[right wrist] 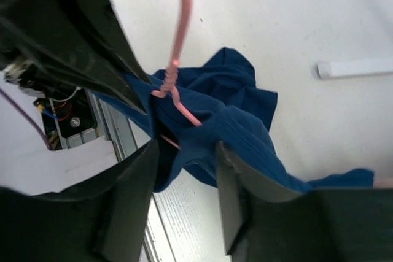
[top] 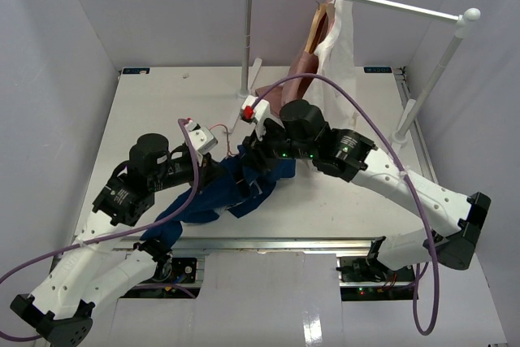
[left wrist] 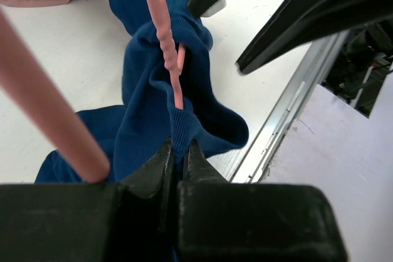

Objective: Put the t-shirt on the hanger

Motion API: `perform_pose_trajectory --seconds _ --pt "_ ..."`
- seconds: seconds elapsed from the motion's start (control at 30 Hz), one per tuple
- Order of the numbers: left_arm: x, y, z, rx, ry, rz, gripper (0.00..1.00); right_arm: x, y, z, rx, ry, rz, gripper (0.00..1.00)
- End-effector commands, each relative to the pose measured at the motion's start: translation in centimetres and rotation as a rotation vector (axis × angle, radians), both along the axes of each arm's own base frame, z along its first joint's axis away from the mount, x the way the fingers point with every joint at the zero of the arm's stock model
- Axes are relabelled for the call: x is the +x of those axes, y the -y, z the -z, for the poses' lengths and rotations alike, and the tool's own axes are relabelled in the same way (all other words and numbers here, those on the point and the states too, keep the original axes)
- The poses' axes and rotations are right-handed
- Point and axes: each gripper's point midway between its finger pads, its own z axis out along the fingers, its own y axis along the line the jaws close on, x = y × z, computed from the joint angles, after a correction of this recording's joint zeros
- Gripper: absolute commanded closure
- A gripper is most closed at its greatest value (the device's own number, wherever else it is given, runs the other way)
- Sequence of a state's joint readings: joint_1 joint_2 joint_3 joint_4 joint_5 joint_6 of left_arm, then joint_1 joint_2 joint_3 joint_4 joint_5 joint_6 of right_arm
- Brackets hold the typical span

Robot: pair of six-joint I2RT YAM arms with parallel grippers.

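Navy t-shirt (left wrist: pixel 147 108), soft and limp, wants gripping at its ribbed edge; left tool (left wrist: pixel 181 150) pinches fabric, right tool (right wrist: pixel 187 154) stands open.

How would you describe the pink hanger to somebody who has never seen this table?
On the white table, find the crumpled navy t-shirt near its front edge. The pink hanger sticks out of its fabric: thin, with a twisted neck. Unlike it, the tan wooden hanger hangs on the rail behind.
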State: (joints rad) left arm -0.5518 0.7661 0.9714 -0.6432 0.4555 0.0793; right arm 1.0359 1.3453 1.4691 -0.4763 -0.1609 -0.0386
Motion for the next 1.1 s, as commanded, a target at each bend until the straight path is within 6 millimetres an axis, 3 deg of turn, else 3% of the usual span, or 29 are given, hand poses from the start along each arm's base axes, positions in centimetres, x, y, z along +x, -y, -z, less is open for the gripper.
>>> perform_pose_trajectory --seconds 0.0,0.27,0.47,0.57,0.63,0.67,0.83,0.9,1.07 --pt "-1.8 1.0 -2.9 -0.083 0.071 0.111 1.0 -1.7 0.0 -6.6 0.133 0.146 -0.129 0.45" --pt "-2.9 1.7 -4.4 -0.125 0.076 0.178 1.0 -2.0 -2.4 -6.7 0.142 0.142 -0.233 0.41" --pt "-3.7 1.6 -5.2 -0.153 0.102 0.204 1.0 -0.8 -3.8 -5.5 0.17 0.133 -0.195 0.43" --pt "-3.7 1.7 -5.6 -0.162 0.109 0.201 1.0 -0.1 -4.3 -5.3 0.185 0.136 -0.169 0.58" --pt "-3.7 1.6 -6.3 -0.18 0.102 0.183 1.0 0.7 -4.3 -5.4 0.184 0.147 -0.126 0.84" --pt "-3.6 1.4 -6.6 -0.184 0.093 0.163 1.0 1.3 -4.1 -5.5 0.186 0.156 -0.089 0.9" --pt "-2.4 -1.8 -7.2 -0.142 0.068 -0.072 0.88 3.0 -1.5 -7.5 0.217 0.187 0.047 0.92" --pt "-1.7 -4.2 -7.6 -0.111 0.086 -0.216 0.81 2.8 -0.3 -8.9 0.243 0.204 0.054 0.92" --pt "-1.4 -6.4 -8.4 -0.089 0.083 -0.343 0.68 2.6 1.2 -11.0 0.257 0.232 0.065 0.92"
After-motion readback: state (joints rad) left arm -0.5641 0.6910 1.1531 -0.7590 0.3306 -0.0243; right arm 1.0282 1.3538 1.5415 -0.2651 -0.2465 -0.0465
